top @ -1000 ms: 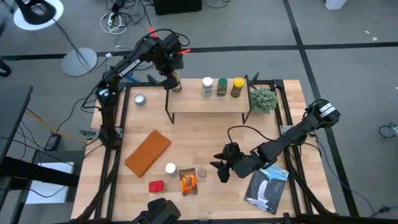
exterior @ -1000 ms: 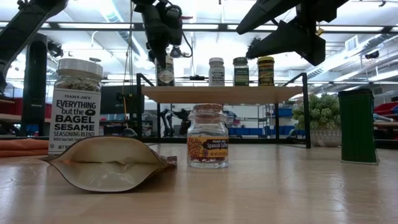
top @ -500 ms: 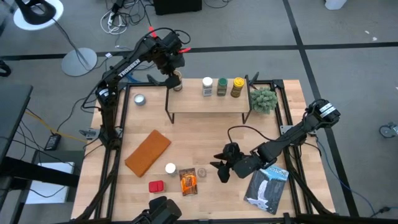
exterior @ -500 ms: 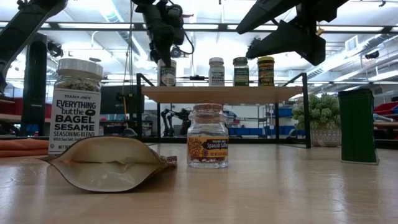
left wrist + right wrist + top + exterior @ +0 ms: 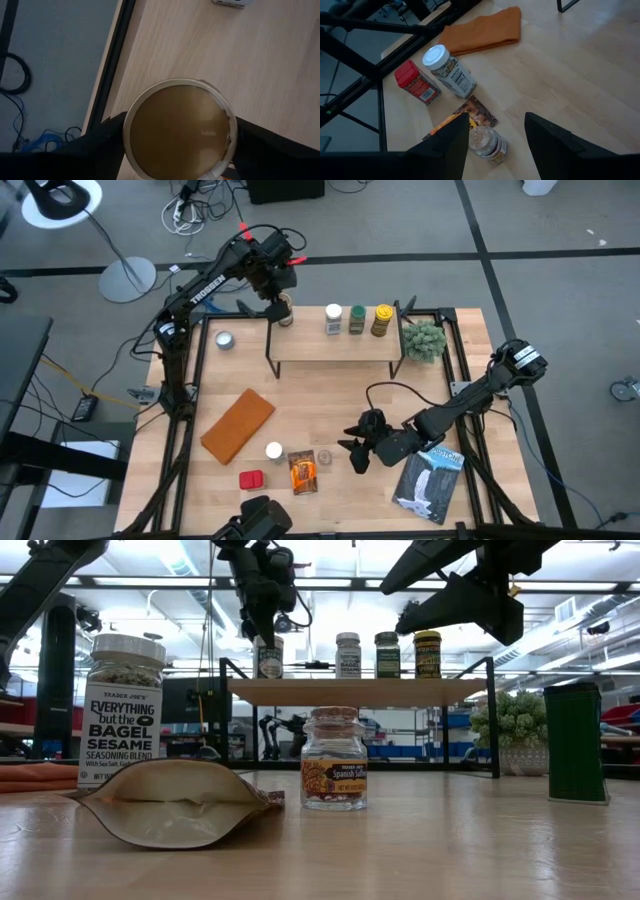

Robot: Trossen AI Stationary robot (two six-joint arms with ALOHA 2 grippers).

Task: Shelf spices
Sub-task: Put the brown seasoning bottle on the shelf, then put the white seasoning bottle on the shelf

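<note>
The shelf [image 5: 335,348] bears white-, green- and yellow-lidded jars [image 5: 357,318] toward its right. At its left end a tan-lidded jar [image 5: 268,659] stands upright on its base. My left gripper [image 5: 264,632] is open just above it, pointing down, one finger on either side of the tan lid [image 5: 177,127]. My right gripper [image 5: 352,448] hangs open over the table's near right. Just left of it, a white-lidded seasoning jar [image 5: 449,70], a red tin [image 5: 417,82], an orange packet [image 5: 303,472] and a small cork-topped jar [image 5: 333,772] rest on the table.
A folded orange-brown cloth [image 5: 238,425] lies at the near left and a small silver tin [image 5: 224,340] left of the shelf. A small green plant [image 5: 424,340] stands at the shelf's right end. A dark book [image 5: 430,478] lies under the right arm.
About as much of the tan-lidded jar shows below my left gripper's fingers in the low view as a second ago. The jar now stands straight on the shelf's left end.
</note>
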